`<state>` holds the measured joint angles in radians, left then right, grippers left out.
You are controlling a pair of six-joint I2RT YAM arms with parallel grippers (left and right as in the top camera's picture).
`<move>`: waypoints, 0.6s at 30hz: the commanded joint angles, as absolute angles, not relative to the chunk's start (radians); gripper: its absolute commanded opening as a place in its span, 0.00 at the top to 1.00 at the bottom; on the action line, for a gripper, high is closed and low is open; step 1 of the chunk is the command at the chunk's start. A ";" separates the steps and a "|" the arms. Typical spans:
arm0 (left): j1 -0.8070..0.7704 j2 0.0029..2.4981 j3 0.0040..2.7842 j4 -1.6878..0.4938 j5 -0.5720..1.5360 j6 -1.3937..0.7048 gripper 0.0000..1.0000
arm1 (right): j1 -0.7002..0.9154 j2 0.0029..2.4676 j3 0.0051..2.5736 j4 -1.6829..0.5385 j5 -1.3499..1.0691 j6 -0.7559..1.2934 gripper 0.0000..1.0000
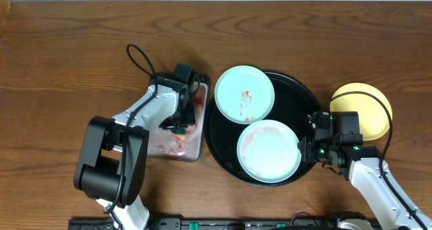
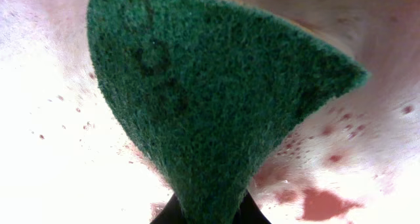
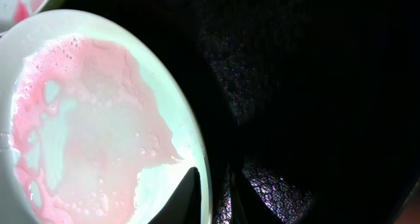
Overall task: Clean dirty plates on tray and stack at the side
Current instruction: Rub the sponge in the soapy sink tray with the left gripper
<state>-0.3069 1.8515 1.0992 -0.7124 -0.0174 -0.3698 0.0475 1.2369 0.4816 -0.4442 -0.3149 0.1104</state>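
Left gripper (image 1: 179, 127) clenched on green scouring pad (image 2: 210, 106) over smeared grey tray (image 1: 192, 146) — right gripper (image 1: 308, 150) astride rim of pink-filmed mint plate (image 1: 268, 151) on black tray (image 1: 300, 102).

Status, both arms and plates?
Left gripper shut on green scouring pad over grey tray. Right gripper astride near mint plate rim, clamp unclear. Far mint plate smeared too, both on black tray; yellow plate out on table. Nothing blocking.
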 commanded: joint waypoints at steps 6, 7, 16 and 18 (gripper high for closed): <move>-0.304 1.777 1.093 -0.677 -0.012 -0.314 0.22 | 0.054 1.237 0.477 -0.442 -0.322 0.118 0.87; -0.304 1.779 1.092 -0.663 -0.012 -0.314 0.22 | 0.054 1.237 0.477 -0.442 -0.322 0.118 0.87; -0.304 1.832 1.080 -0.544 -0.057 -0.318 0.27 | 0.054 1.237 0.477 -0.453 -0.323 0.118 0.89; -0.304 1.845 1.080 -0.544 -0.057 -0.318 0.45 | 0.054 1.237 0.477 -0.453 -0.322 0.118 0.89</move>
<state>-0.3065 1.8061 1.0950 -0.5476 -0.0341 -0.3374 0.0475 1.2369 0.4816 -0.4519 -0.3149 0.1108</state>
